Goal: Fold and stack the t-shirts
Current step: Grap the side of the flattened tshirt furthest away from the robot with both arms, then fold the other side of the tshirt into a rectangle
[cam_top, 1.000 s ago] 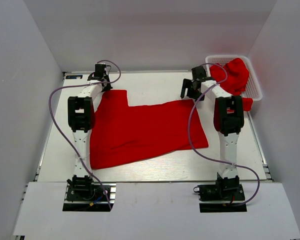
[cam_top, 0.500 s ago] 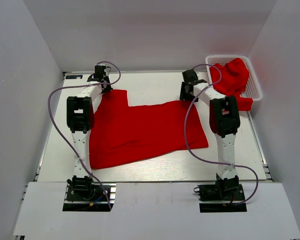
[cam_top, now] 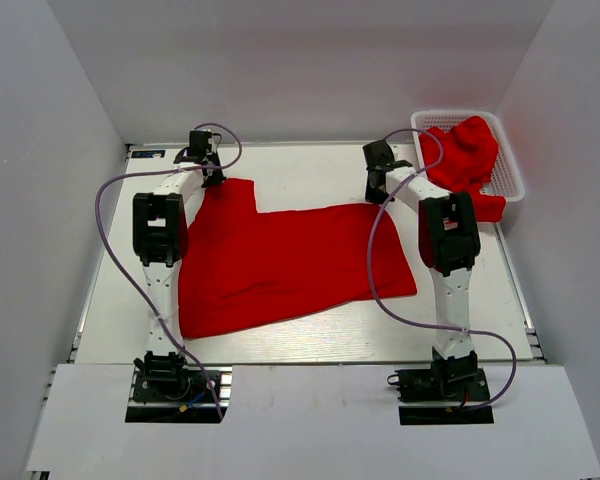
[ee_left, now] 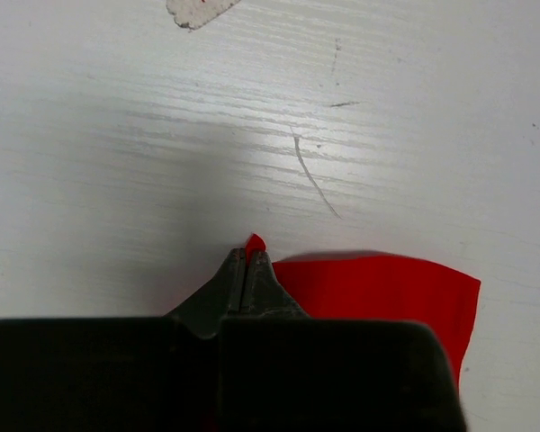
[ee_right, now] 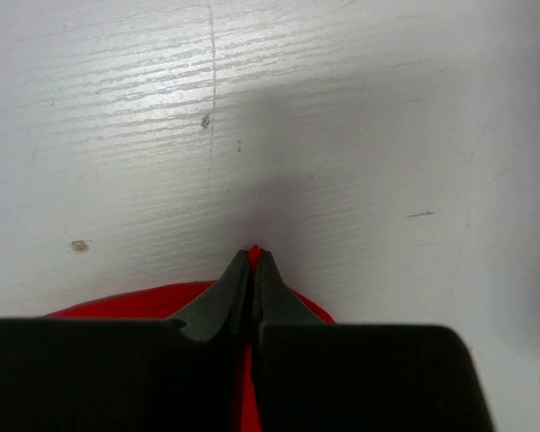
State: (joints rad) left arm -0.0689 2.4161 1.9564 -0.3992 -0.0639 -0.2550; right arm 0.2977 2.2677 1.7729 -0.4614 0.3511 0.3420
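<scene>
Bright red cloth t-shirt [cam_top: 290, 260] flat on white table [cam_top: 310, 165], long axis left–right, lying near of both tools. Left gripper [ee_left: 248, 256] pinching far-left corner; right gripper [ee_right: 253, 261] pinching far-right corner. Likely next: draw far edge nearward.

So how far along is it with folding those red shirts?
Early on. Done: one t-shirt lies spread out on the table. In hand: the left gripper and right gripper each pinch its far edge, jaws shut on red cloth, probably for a first fold. Left: no folded stack is visible, and a heap of red cloth, likely more shirts, sits in the white basket.
</scene>
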